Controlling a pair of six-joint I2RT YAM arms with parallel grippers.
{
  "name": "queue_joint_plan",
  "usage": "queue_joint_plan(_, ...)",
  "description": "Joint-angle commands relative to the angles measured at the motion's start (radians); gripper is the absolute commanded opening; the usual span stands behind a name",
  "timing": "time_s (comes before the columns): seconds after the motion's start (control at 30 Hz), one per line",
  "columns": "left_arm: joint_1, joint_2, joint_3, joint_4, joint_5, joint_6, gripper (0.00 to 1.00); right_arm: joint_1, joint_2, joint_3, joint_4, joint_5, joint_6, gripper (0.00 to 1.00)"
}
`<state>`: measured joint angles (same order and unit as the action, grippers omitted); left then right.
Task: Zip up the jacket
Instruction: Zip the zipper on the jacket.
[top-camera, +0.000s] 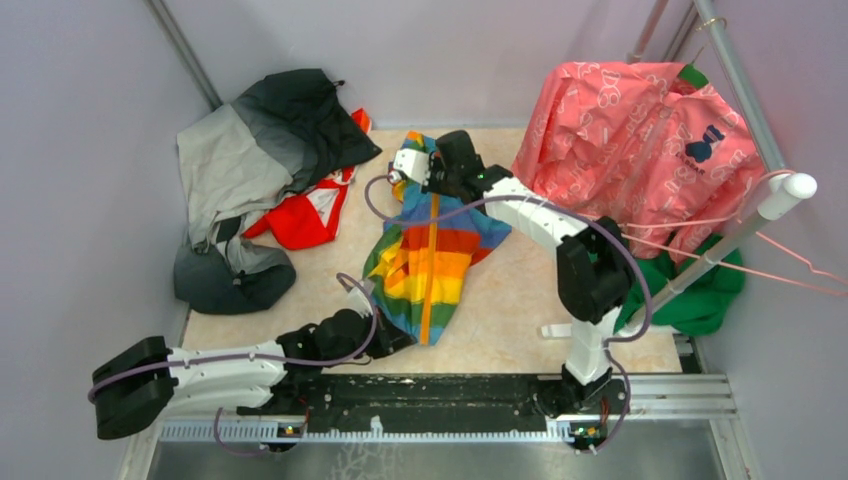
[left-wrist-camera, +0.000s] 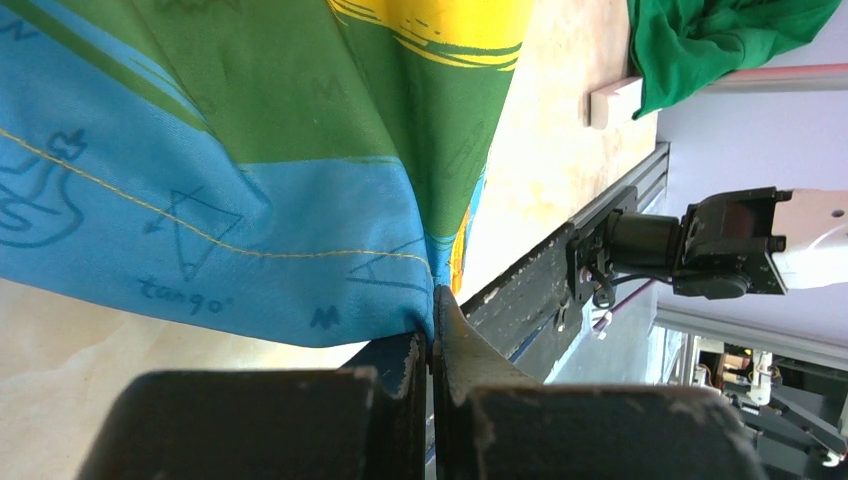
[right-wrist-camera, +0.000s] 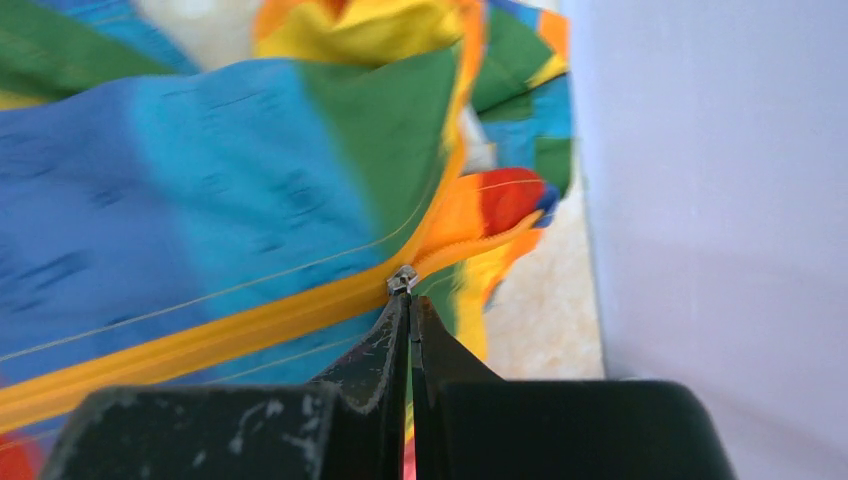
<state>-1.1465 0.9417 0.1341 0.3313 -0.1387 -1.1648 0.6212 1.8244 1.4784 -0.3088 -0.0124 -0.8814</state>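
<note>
The rainbow-striped jacket (top-camera: 430, 260) lies lengthwise on the tabletop, its orange zipper (top-camera: 432, 270) running down the middle. My left gripper (top-camera: 390, 338) is at the jacket's near hem. In the left wrist view it (left-wrist-camera: 433, 312) is shut on the blue hem edge of the jacket (left-wrist-camera: 250, 200). My right gripper (top-camera: 402, 172) is at the far top end of the jacket. In the right wrist view it (right-wrist-camera: 408, 298) is shut just under the small metal zipper slider (right-wrist-camera: 402, 279), pinching its pull. The orange zipper tape (right-wrist-camera: 200, 340) looks joined to the left of the slider and splits to its right.
A grey-and-black jacket (top-camera: 250, 170) and a red garment (top-camera: 305, 215) are heaped at the back left. A pink garment (top-camera: 640, 140) hangs on a rack pole (top-camera: 740, 230) at the right, with green cloth (top-camera: 700, 290) under it. Walls close in on the table.
</note>
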Motion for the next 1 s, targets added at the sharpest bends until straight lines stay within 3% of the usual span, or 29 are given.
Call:
queue_joint_plan(0.0, -0.002, -0.027, -0.003, -0.085, 0.093, 0.021, 0.00, -0.044, 0.078, 0.204, 0.090, 0.044, -0.040, 0.00)
queue_joint_plan(0.5, -0.002, -0.214, -0.064, -0.313, 0.105, -0.058, 0.00, -0.088, 0.318, 0.690, -0.003, 0.101, -0.071, 0.00)
queue_joint_plan(0.77, 0.000, -0.198, -0.030, -0.259, 0.086, -0.014, 0.00, -0.090, 0.318, 0.756, -0.026, 0.107, -0.072, 0.00)
queue_joint_plan(0.87, 0.011, -0.153, 0.025, -0.204, 0.074, 0.050, 0.13, -0.090, 0.305, 0.752, -0.053, 0.097, -0.026, 0.00)
queue_joint_plan(0.9, 0.017, -0.132, 0.053, -0.195, 0.076, 0.077, 0.20, -0.090, 0.298, 0.751, -0.069, 0.093, 0.003, 0.13)
queue_joint_plan(0.97, 0.025, -0.099, 0.121, -0.215, 0.078, 0.143, 0.50, -0.092, 0.268, 0.750, -0.124, 0.055, 0.069, 0.42)
